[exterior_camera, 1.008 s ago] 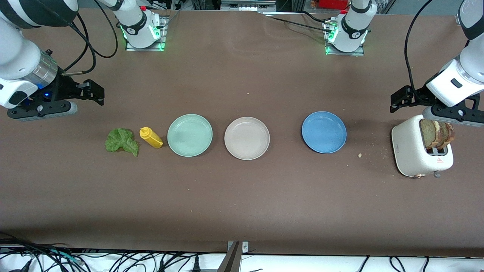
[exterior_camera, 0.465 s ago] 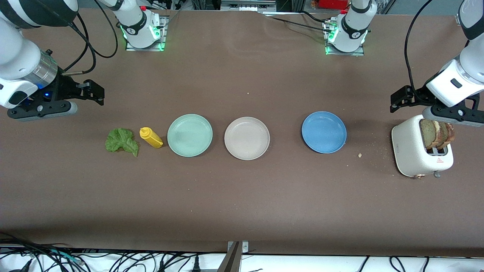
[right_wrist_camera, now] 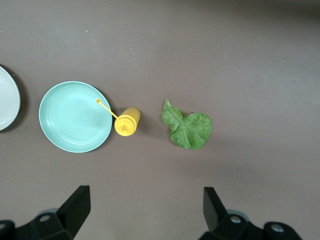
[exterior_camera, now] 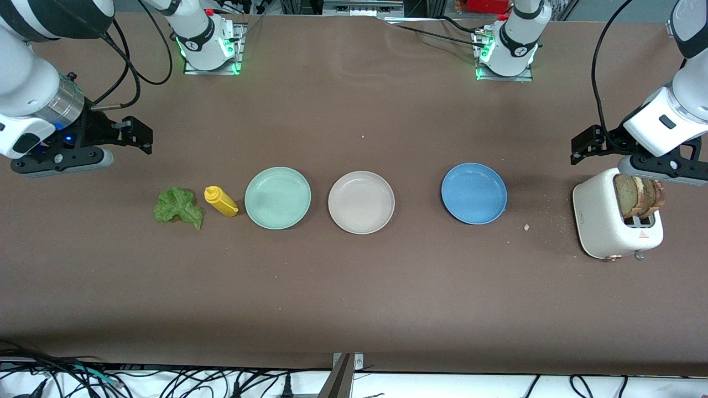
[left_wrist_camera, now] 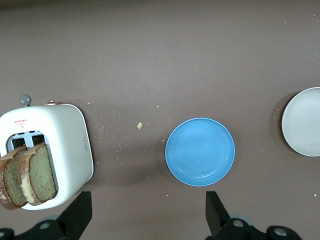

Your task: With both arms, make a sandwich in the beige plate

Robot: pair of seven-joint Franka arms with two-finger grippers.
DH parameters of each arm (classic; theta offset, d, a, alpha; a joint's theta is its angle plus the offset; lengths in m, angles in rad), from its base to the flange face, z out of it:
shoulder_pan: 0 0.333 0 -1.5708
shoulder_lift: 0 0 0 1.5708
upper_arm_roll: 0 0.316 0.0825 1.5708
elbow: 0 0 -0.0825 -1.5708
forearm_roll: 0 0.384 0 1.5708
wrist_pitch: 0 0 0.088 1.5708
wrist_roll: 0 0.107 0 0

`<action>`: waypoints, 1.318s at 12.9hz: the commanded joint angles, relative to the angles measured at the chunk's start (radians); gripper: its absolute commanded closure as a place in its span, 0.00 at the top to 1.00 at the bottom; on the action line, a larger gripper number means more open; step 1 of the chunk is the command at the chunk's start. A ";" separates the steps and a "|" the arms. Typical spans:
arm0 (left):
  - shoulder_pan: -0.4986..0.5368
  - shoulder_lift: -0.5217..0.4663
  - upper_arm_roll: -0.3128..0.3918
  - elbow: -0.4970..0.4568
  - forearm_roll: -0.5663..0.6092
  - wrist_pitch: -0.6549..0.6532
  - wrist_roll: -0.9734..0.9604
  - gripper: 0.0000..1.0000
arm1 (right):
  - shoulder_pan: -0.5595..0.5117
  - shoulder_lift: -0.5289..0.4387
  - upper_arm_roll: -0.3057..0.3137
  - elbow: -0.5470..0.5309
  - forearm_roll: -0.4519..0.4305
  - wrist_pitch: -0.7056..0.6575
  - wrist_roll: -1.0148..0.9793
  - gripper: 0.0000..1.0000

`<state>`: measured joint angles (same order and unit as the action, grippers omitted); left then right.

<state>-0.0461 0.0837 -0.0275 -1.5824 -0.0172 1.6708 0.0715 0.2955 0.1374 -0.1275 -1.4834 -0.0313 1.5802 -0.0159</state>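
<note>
1. Waiting at the right arm's end of the brown tabletop [exterior_camera: 354, 287]: right arm's black two-finger end effector [right_wrist_camera: 145, 212], up in the air over bare tabletop, fingers spread wide, holding nothing.
2. Left arm's black two-finger end effector [left_wrist_camera: 149, 212] hangs over the tabletop just beside the white two-slot toaster [exterior_camera: 605, 221]; fingers spread wide, nothing gripped.
3. Round shallow pale beige plate [exterior_camera: 361, 202] sits mid-tabletop, nothing on it.
4. Round mint green plate [exterior_camera: 277, 197] is just beside it toward the right arm's end; round blue plate [exterior_camera: 474, 193] is toward the left arm's end, with a wider gap.
5. Two square brown bread slices with dark crust [exterior_camera: 639, 194] stand in the toaster slots, sticking out of the top and leaning. No sandwich assembled yet.
6. Ruffled green lettuce leaf [exterior_camera: 178, 207] lies flat on the tabletop at the right arm's end of the row.
7. Small yellow plastic squeeze bottle [exterior_camera: 221, 201] is between the lettuce and the mint green plate, close to both; its thin nozzle points toward that plate.
8. Crumbs [exterior_camera: 526, 226] are scattered between the blue plate and the toaster.
</note>
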 commanded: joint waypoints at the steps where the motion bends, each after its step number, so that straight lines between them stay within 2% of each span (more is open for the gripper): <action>1: 0.005 0.016 -0.003 0.025 0.019 -0.022 -0.006 1.00 | 0.004 -0.009 -0.004 0.003 0.019 -0.012 -0.010 1.00; 6: 0.045 0.100 0.001 0.025 0.048 -0.014 0.005 1.00 | 0.004 -0.010 -0.006 0.003 0.019 -0.012 -0.012 1.00; 8: 0.095 0.129 0.000 0.030 0.146 -0.007 0.008 1.00 | 0.004 -0.009 -0.004 0.003 0.017 -0.012 -0.010 1.00; 13: 0.236 0.209 0.000 0.012 0.149 0.069 0.068 1.00 | 0.005 -0.009 -0.001 0.003 0.017 -0.011 -0.009 1.00; 17: 0.267 0.186 -0.002 -0.106 0.148 0.161 0.074 1.00 | 0.005 -0.010 -0.003 0.003 0.019 -0.012 -0.010 1.00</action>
<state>0.2145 0.3054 -0.0173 -1.6290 0.1102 1.8014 0.1284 0.2977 0.1374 -0.1270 -1.4834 -0.0308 1.5801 -0.0159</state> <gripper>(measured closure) 0.000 0.000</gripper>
